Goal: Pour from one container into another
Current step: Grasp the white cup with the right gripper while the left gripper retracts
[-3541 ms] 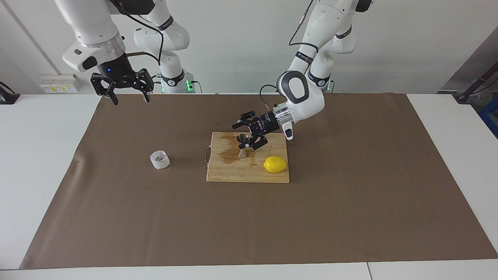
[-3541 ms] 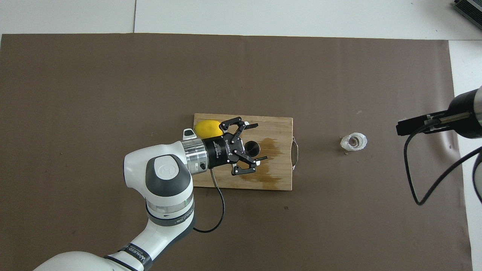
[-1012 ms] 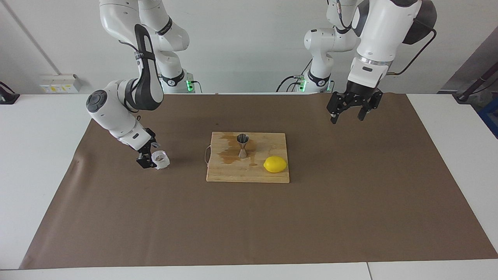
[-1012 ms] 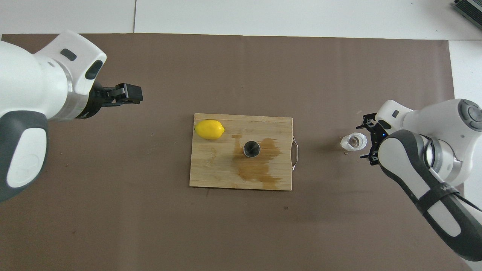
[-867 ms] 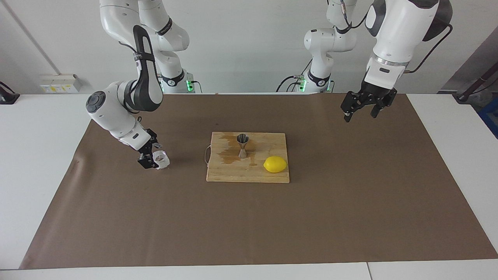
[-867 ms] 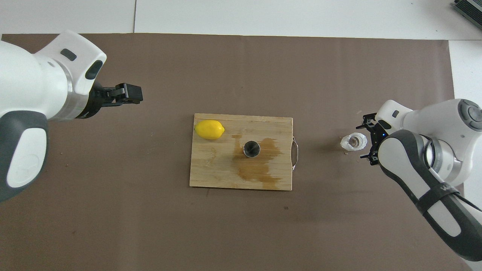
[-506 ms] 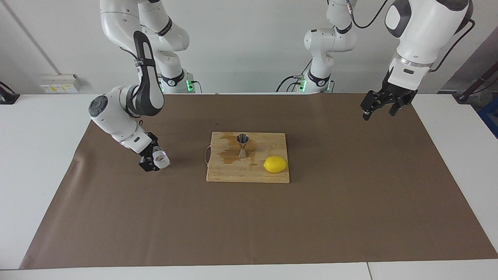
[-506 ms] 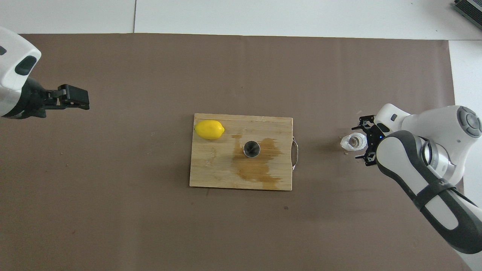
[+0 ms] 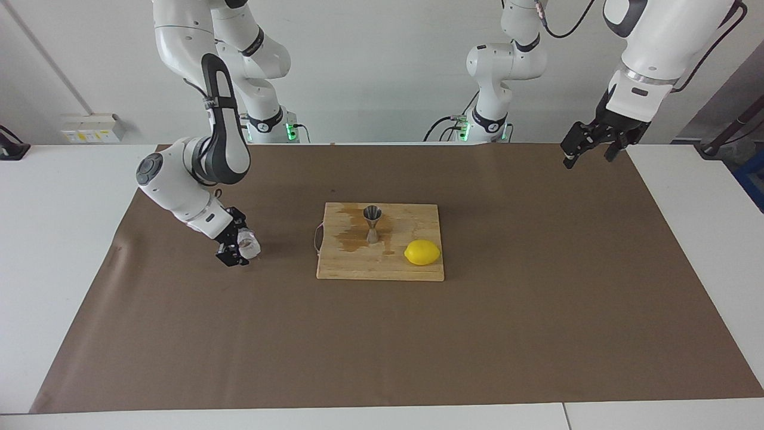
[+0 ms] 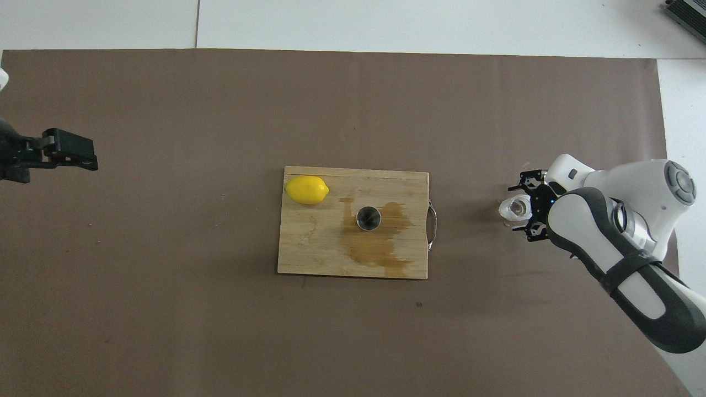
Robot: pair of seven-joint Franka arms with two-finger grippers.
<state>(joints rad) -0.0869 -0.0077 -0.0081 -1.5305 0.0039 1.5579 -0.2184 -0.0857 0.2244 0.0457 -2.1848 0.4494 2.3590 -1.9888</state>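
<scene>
Your whitish cup (image 9: 248,245) sits on the brown paper toward the right arm's end, at nine o'clock of the cutting board (image 9: 418,272) in the facing view; its contents can't be made out. Your right gripper (image 9: 237,247) brackets it, but whether it grips you cannot tell. The steel jigger (image 9: 372,223) stands upright on the board's wet stain (image 10: 380,251), lemon (image 9: 422,252) at its four o'clock. Your left gripper (image 9: 588,145) hangs released over the paper's corner. No writing is legible.

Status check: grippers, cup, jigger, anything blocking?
Right gripper closing around cup on the paper. Left gripper open, waiting, raised. Jigger upright on wet board; lemon beside, path clear.
</scene>
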